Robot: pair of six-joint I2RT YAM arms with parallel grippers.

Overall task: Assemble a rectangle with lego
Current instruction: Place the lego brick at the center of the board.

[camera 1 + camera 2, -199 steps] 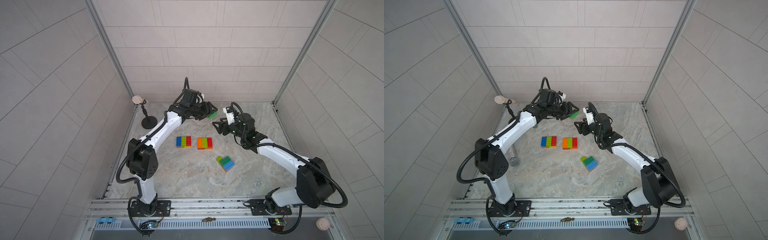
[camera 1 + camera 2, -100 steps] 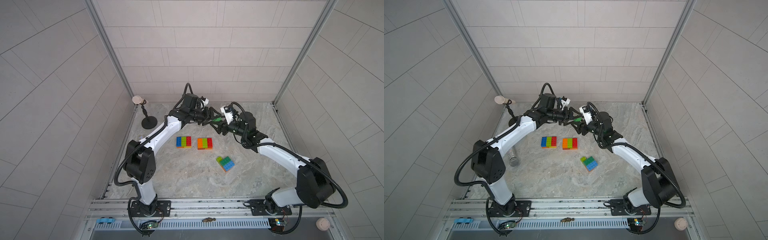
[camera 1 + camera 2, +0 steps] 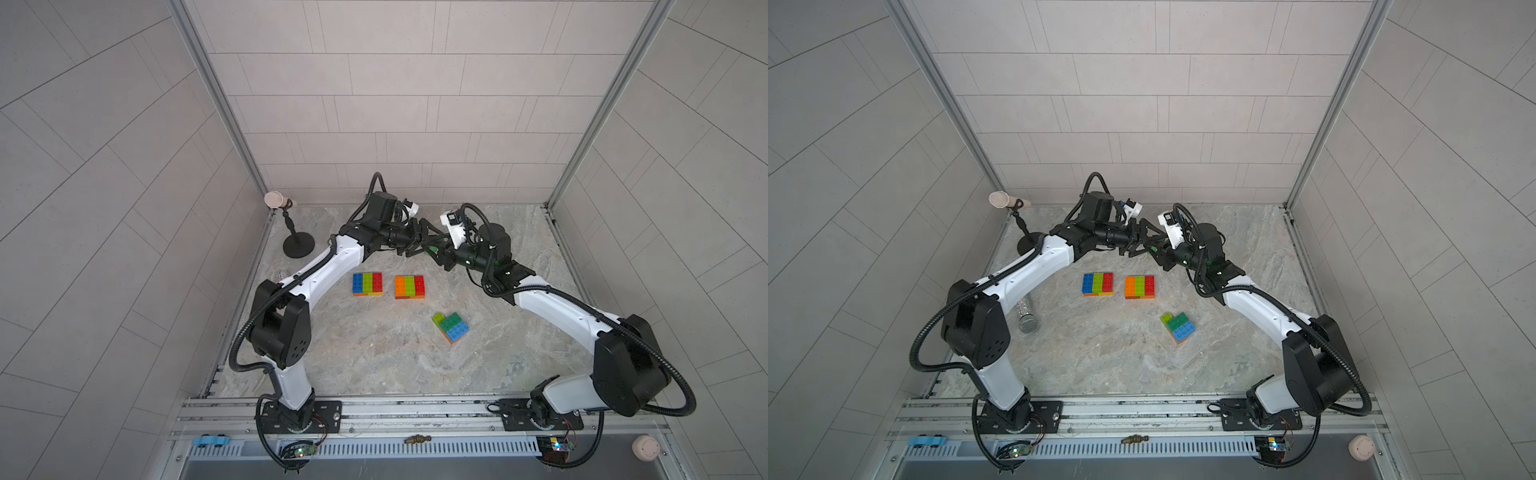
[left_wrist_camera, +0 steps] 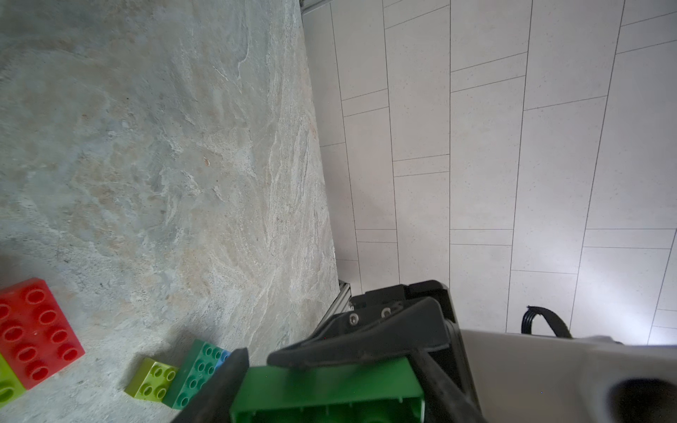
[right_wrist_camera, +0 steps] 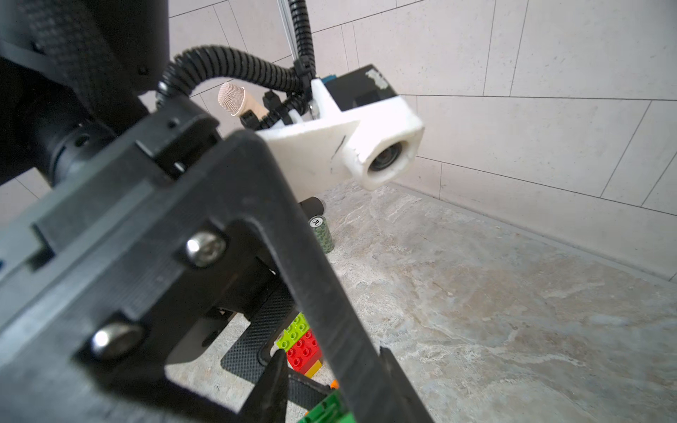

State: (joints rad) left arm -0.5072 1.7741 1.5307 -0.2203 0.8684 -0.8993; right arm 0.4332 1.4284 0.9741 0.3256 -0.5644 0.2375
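Left of centre, a lego block [image 3: 368, 284] shows blue, lime and red stripes; its neighbour block [image 3: 409, 286] orange, lime, red. The lower-right cluster [image 3: 451, 327] is lime, dark green, blue. The marbled table [image 3: 374, 365] is grey-beige.

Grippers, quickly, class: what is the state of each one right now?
Left gripper: closed on the green brick, held in the air.
Right gripper: around the same brick; whether it grips cannot be told.

Three lego clusters [image 3: 368, 284], one green brick [image 4: 326, 392], two arms [image 3: 328, 266]
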